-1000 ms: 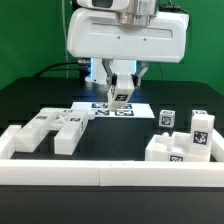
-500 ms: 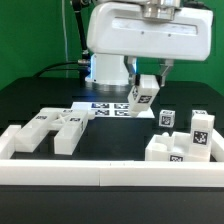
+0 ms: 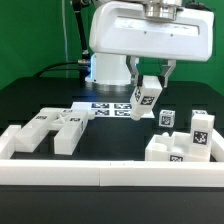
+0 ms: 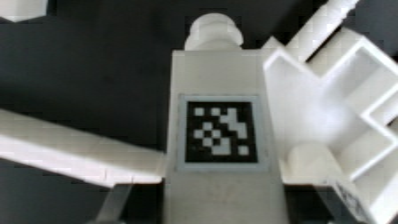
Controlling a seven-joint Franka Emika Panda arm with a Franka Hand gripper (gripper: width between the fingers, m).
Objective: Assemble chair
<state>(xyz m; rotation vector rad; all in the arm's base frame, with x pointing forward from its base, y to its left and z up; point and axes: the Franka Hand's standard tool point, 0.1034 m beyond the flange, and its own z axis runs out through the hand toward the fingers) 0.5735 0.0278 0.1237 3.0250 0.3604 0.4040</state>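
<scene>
My gripper (image 3: 148, 85) is shut on a white tagged chair bar (image 3: 146, 97) and holds it tilted in the air above the table, right of the marker board (image 3: 112, 109). In the wrist view the bar (image 4: 221, 110) fills the middle, tag facing the camera, between my fingers (image 4: 135, 200). A flat white chair slab with cutouts (image 3: 58, 126) lies at the exterior view's left. A blocky white part (image 3: 176, 147) with a tagged piece (image 3: 200, 130) stands at the right. A small tagged cube (image 3: 167, 118) sits behind it.
A long low white border rail (image 3: 100, 173) runs along the table's front and up both sides. The robot's glossy white body (image 3: 140, 40) hangs over the back of the table. A green wall is behind.
The arm has carried the bar from above the marker board to the exterior view's right. In the last half second it shifted slightly further right.
</scene>
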